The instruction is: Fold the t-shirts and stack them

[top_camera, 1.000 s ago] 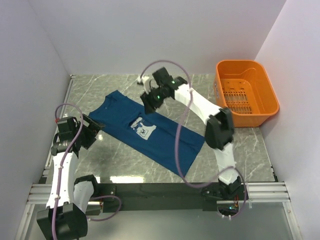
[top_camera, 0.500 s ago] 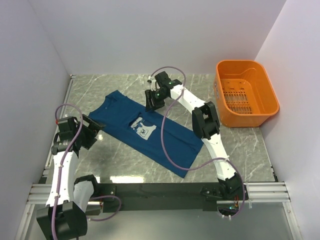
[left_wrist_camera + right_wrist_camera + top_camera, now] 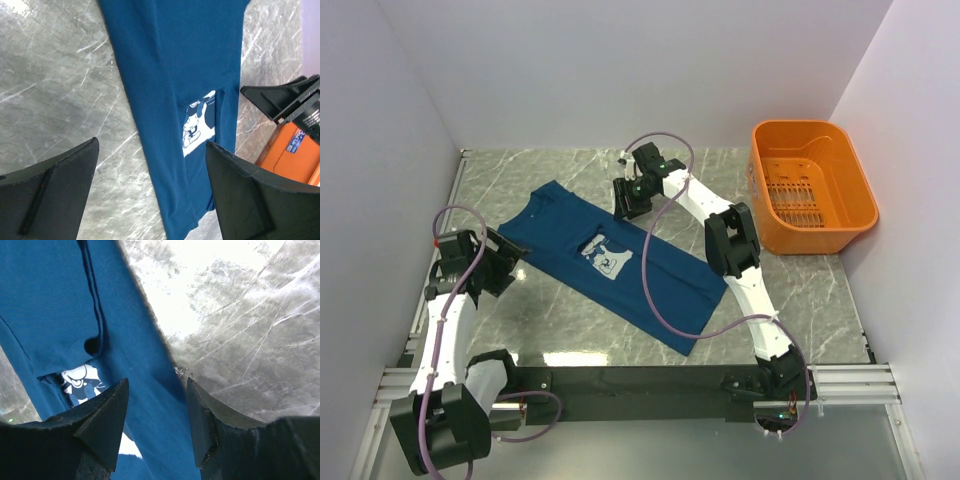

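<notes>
A dark teal-blue t-shirt lies partly folded on the marble table, running diagonally from upper left to lower right, its pale print partly showing. My right gripper is open, low over the shirt's far edge; in the right wrist view blue cloth lies between its jaws. My left gripper is open at the shirt's left edge, above the table; the left wrist view shows the shirt and print beyond its wide-apart fingers.
An orange plastic basket stands at the back right; a corner of it shows in the left wrist view. White walls close in the table on three sides. The arm bases sit at the near edge.
My right gripper has come down and back onto the shirt's far edge and the arm has stretched out. My left gripper has shifted slightly.
</notes>
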{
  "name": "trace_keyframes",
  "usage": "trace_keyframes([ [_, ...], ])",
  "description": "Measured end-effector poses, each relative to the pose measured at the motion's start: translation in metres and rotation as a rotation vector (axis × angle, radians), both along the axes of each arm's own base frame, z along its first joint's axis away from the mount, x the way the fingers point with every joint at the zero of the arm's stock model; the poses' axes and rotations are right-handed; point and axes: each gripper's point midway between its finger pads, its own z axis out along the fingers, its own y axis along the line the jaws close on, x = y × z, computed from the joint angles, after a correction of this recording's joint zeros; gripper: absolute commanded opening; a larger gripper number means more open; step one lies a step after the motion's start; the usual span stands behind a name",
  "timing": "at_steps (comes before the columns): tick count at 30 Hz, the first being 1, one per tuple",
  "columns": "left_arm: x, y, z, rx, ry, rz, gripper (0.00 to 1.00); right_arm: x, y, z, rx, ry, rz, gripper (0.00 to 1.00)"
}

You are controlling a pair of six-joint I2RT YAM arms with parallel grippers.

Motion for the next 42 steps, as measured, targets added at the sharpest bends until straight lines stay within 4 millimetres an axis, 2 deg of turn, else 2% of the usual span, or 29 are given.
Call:
trace_keyframes([
  [8, 0.008, 0.008, -0.023, -0.015, 0.086, 0.059, 0.88, 0.003, 0.001, -0.008, 0.006, 0.009, 0.002, 0.54],
  [11, 0.009, 0.011, -0.036, -0.015, 0.135, 0.07, 0.83, 0.005, 0.002, -0.008, 0.009, 0.007, 0.0, 0.55],
  [14, 0.015, 0.013, -0.04, -0.014, 0.155, 0.068, 0.75, 0.008, 0.002, -0.008, 0.011, -0.015, 0.003, 0.54],
  [17, 0.025, 0.016, -0.038, -0.004, 0.146, 0.055, 0.71, 0.014, -0.001, -0.008, -0.002, -0.071, 0.014, 0.47],
  [21, 0.035, 0.017, -0.034, 0.004, 0.12, 0.037, 0.68, 0.023, -0.005, -0.002, -0.005, -0.136, 0.039, 0.23],
  [22, 0.036, 0.016, -0.034, 0.002, 0.117, 0.031, 0.68, 0.026, -0.005, 0.001, 0.0, -0.149, 0.045, 0.19],
  [27, 0.039, 0.015, -0.033, -0.001, 0.104, 0.017, 0.67, 0.032, 0.007, 0.025, 0.061, -0.192, 0.078, 0.1],
  [30, 0.039, 0.014, -0.032, -0.006, 0.099, 0.011, 0.67, 0.03, 0.014, 0.032, 0.092, -0.199, 0.096, 0.1],
  [37, 0.04, 0.012, -0.031, -0.015, 0.093, 0.002, 0.67, 0.016, 0.026, 0.02, 0.098, -0.143, 0.108, 0.1],
  [42, 0.042, 0.009, -0.031, -0.025, 0.088, -0.008, 0.66, 0.005, 0.03, -0.004, 0.072, -0.089, 0.116, 0.09],
])
